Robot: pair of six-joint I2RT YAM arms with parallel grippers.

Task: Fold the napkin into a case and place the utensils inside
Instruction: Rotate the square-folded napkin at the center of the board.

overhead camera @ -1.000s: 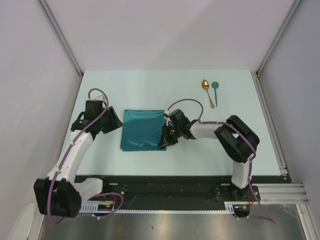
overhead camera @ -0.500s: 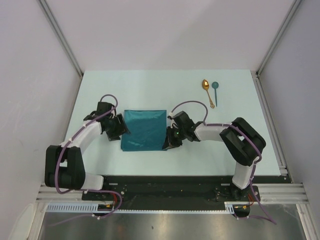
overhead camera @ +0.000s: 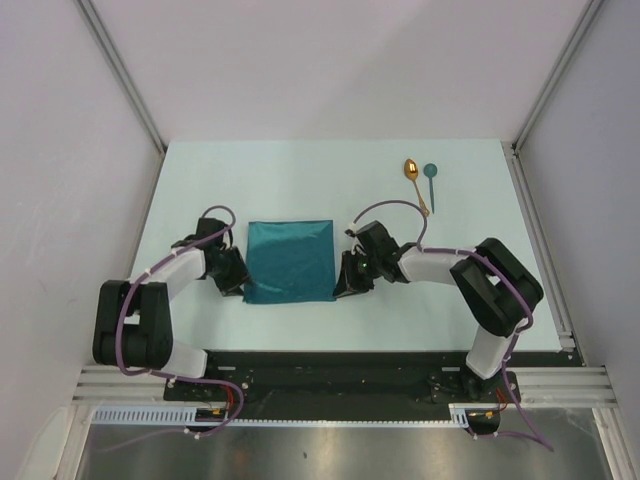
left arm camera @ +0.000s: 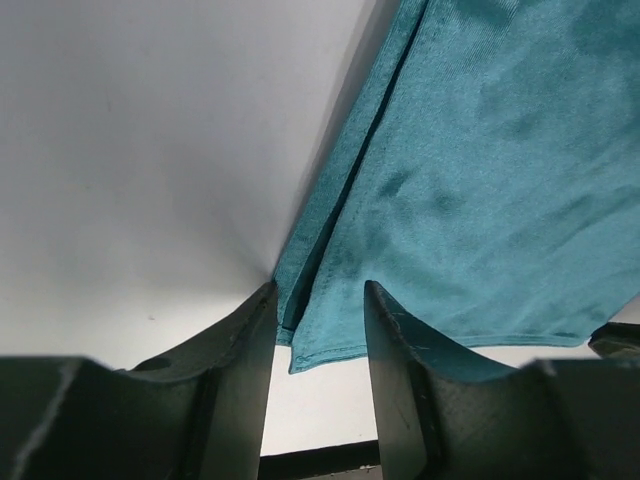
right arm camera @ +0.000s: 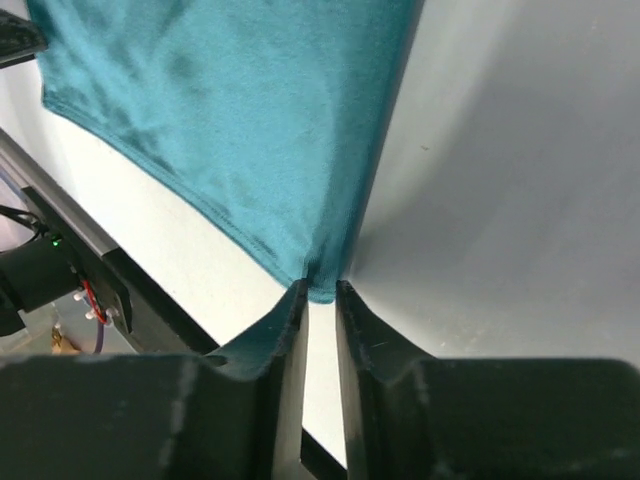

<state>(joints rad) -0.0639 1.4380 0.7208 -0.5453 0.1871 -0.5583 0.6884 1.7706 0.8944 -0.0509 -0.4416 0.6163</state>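
Napkin (overhead camera: 290, 260): teal, folded, flat on table (overhead camera: 250, 180)
Left jaws: apart, straddling near-left corner
Right jaws: nearly closed, pinching near-right corner

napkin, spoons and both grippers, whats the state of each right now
napkin: folded in layers, lying flat between the two grippers
left gripper: open, straddling the napkin's near left corner
right gripper: shut on the napkin's near right corner
gold spoon: lying flat beyond the right arm, untouched
teal spoon: lying flat beside the gold spoon, not in the napkin
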